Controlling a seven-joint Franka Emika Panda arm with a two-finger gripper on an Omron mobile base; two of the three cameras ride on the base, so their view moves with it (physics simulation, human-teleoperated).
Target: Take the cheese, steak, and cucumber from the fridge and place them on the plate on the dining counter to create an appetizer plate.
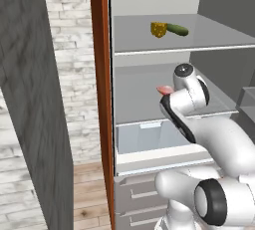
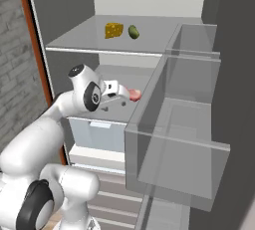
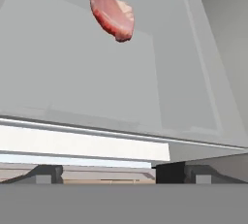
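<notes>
Steak (image 3: pixel 113 14) lies on the fridge (image 1: pixel 149 99) middle shelf, just ahead of the gripper (image 2: pixel 121 94), not touching; cheese (image 1: pixel 158 29) & cucumber (image 1: pixel 177 29) on the shelf above. Fingers spread, empty. Risk: closing too shallow pushes the steak back w/o a grip.

The white arm reaches forward, elbow bent, its gripper (image 3: pixel 109 173) spread apart.
</notes>
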